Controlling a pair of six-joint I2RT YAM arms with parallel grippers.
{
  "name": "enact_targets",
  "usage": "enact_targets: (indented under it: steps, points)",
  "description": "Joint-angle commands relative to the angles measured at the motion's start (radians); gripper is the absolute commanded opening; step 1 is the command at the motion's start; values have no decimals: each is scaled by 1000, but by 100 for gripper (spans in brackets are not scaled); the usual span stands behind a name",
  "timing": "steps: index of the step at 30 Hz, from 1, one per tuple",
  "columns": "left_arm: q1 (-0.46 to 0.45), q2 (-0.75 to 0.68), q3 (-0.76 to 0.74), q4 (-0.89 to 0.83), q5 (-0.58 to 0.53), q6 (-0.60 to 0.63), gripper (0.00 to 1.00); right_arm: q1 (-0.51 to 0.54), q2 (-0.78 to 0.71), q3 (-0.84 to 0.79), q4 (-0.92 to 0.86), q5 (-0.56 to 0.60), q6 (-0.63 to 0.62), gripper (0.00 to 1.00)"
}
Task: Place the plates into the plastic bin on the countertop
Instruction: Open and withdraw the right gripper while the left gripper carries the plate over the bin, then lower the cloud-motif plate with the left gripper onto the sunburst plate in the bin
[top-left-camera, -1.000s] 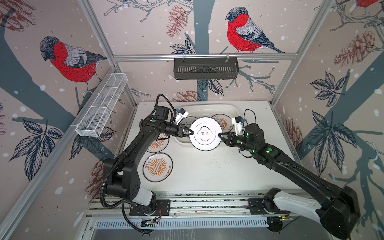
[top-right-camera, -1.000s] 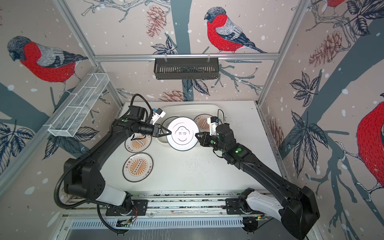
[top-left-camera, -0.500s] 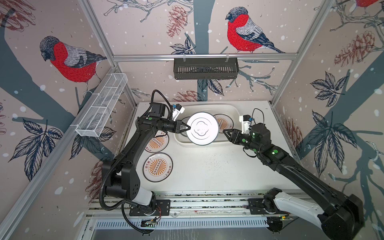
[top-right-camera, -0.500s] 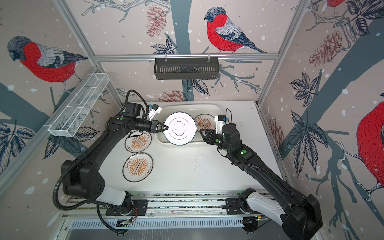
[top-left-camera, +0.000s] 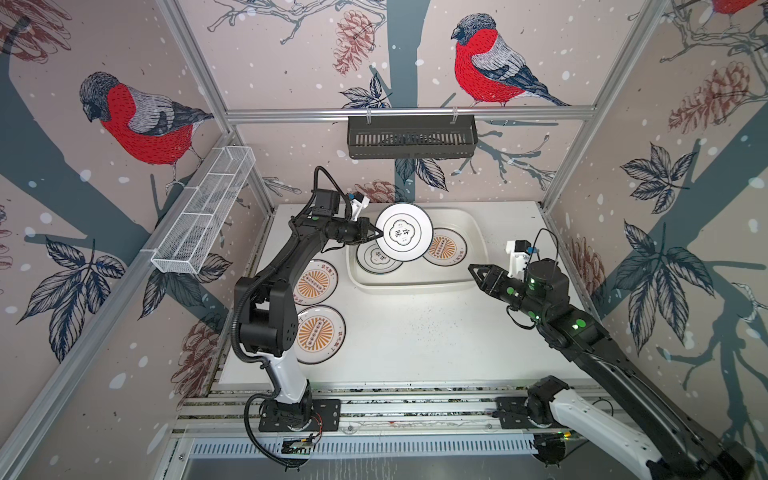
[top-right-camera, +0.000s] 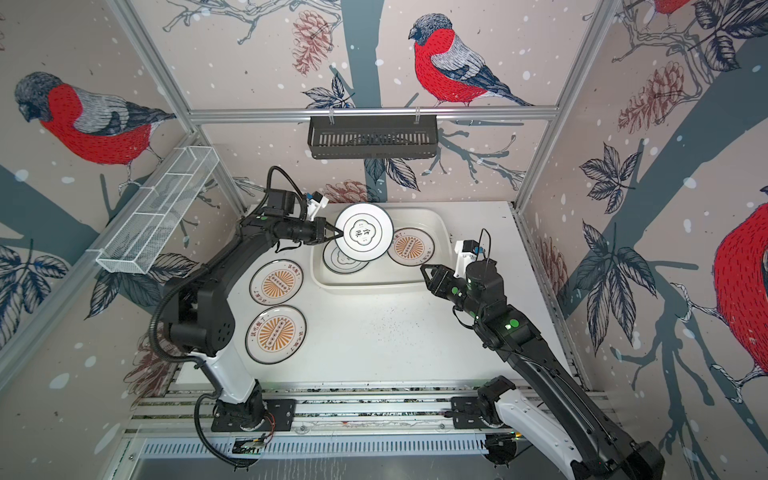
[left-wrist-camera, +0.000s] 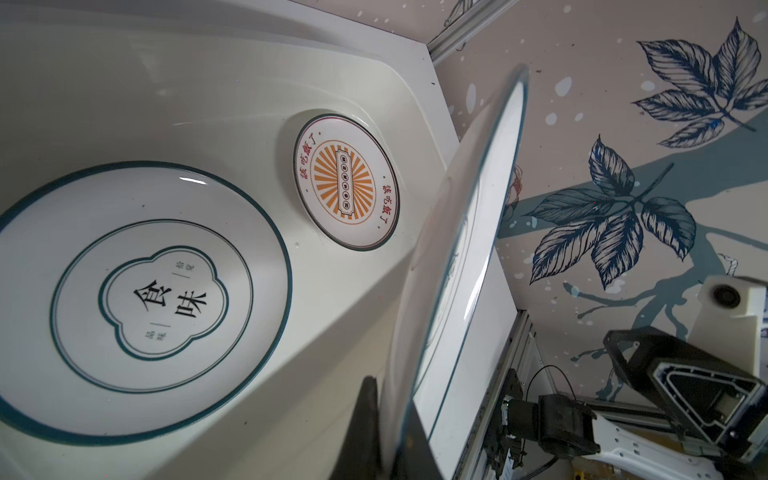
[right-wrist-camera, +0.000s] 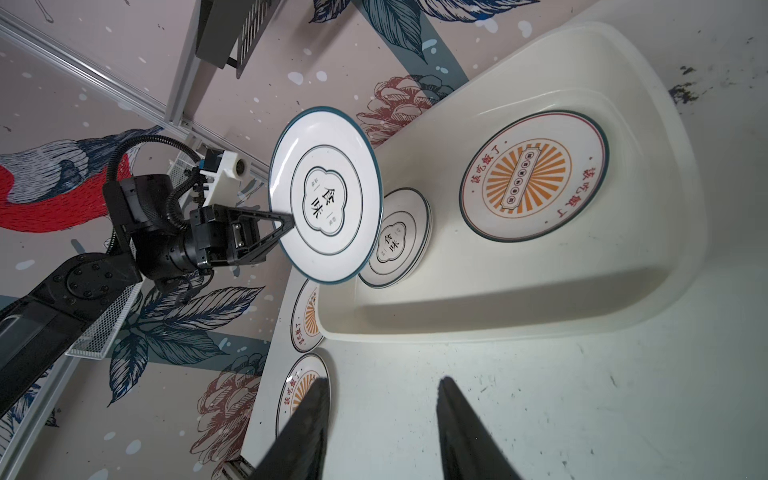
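Left gripper (top-left-camera: 377, 235) clamps a quatrefoil plate (top-left-camera: 402, 232) by its rim, tilted above the plastic bin (top-left-camera: 415, 287); right gripper (right-wrist-camera: 381, 380) hangs beside the bin, jaws parted, empty; inside lie a second quatrefoil plate (top-left-camera: 371, 260) and a sunburst plate (top-left-camera: 445, 248); two more sunburst plates (top-left-camera: 316, 283) (top-left-camera: 320, 334) sit outside.

Bullfinch-print walls (top-left-camera: 291, 62), aluminium frame (top-left-camera: 407, 111), black basket (top-left-camera: 411, 137), possibly metal.

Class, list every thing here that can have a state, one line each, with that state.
left gripper, shut on the held quatrefoil plate.
held quatrefoil plate, tilted, above the plastic bin.
right gripper, open, empty.
plastic bin, holds a flat quatrefoil plate and a flat sunburst plate.
two sunburst plates, flat on the countertop, outside the bin.
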Motion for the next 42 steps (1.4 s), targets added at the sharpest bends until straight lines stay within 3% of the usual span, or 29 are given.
enact_targets:
  steps: [1,11,15,23,42]
  points:
    - [-15,49,40,137,-24,-145,0,-10,-10,-2,-62,29,22,45]
    - [-83,189,70,307,-162,-294,0,-51,43,2,-81,-29,27,45]
    - [-124,287,171,286,-198,-289,0,-62,28,-25,-60,-29,40,45]
    - [-183,466,359,235,-205,-307,0,-89,11,-53,-58,-46,52,45]
    - [-242,585,431,259,-203,-337,0,-158,25,-92,-27,-119,48,45]
